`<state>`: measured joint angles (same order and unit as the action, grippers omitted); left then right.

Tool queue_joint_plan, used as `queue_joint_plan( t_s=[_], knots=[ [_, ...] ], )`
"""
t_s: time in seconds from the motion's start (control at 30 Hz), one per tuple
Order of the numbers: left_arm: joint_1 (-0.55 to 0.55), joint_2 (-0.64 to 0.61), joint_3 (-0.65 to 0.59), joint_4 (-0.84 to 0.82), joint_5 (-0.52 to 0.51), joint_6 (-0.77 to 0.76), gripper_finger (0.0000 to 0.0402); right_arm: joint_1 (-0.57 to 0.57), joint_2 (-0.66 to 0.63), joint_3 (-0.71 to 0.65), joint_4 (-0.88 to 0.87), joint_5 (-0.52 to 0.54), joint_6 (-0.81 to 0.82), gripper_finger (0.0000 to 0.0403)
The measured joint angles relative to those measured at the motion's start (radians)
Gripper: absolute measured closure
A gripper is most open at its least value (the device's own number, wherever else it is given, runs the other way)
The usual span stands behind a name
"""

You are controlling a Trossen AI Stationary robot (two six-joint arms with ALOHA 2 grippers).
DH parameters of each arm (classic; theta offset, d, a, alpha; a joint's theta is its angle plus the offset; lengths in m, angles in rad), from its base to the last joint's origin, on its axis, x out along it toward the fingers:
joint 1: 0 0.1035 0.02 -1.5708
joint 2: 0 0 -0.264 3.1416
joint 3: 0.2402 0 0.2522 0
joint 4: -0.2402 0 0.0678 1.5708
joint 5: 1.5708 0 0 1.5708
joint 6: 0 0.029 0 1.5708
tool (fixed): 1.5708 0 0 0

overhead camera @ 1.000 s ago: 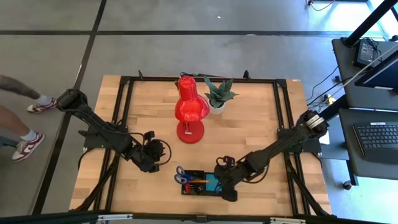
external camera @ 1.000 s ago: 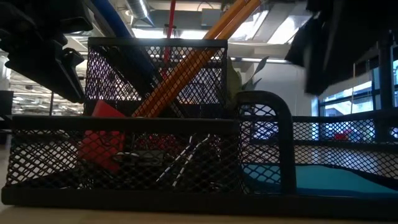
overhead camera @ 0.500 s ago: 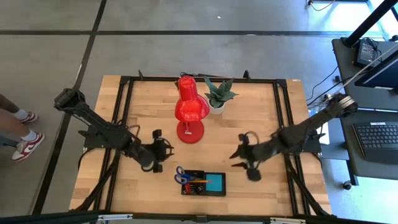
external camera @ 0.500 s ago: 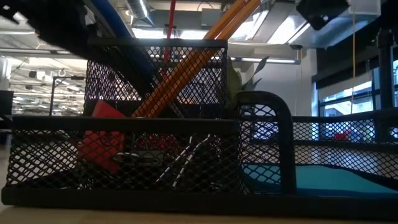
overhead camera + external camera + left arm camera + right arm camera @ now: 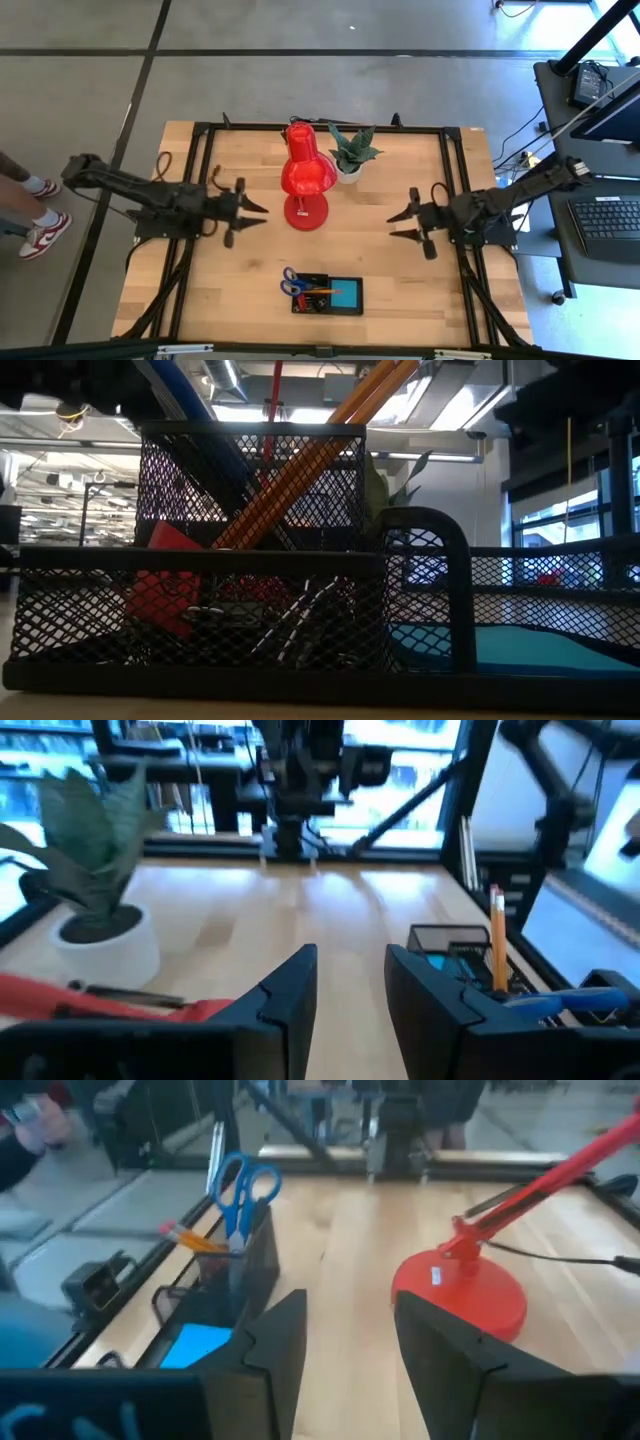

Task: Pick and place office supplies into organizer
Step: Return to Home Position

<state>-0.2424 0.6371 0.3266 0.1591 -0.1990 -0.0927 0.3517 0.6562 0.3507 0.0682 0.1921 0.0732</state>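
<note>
Left gripper [image 5: 254, 213]: fingers apart — left of the lamp [image 5: 306, 175].
Right gripper [image 5: 396, 227]: fingers apart, right of the lamp.
Organizer [image 5: 327, 310]: front edge — scissors [image 5: 290, 281], pencil [image 5: 320, 291] inside.

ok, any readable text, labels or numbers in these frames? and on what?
None legible in any view.
Pale sticker on the red lamp's base: too small to read.
Bluish marks close to the right wrist camera: blurred, unreadable.
Keyboard beside the table: keys too small to read.
Organizer: no print visible.
</note>
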Motion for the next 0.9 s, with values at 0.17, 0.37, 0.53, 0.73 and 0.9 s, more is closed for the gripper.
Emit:
queue_joint_plan(
  t_s=[0.17,0.37,0.53,0.73,0.9],
  knots=[
    [0.077,-0.237,-0.141,0.033,0.093,-0.015,0.0290,-0.068,-0.133,-0.154,0.126,-0.067,-0.007,0.0247],
    [0.139,-0.456,-0.247,0.013,0.148,-0.035,0.0287,-0.127,-0.285,-0.269,0.153,-0.125,-0.029,0.0247],
    [0.172,-0.565,-0.271,-0.071,0.166,-0.042,0.0286,-0.157,-0.408,-0.329,0.148,-0.169,-0.029,0.0247],
    [0.182,-0.636,-0.272,-0.133,0.175,-0.027,0.0286,-0.173,-0.543,-0.344,0.048,-0.171,-0.032,0.0247],
    [0.189,-0.637,-0.272,-0.143,0.168,-0.013,0.0286,-0.173,-0.653,-0.344,-0.018,-0.170,-0.075,0.0247]
  ],
)
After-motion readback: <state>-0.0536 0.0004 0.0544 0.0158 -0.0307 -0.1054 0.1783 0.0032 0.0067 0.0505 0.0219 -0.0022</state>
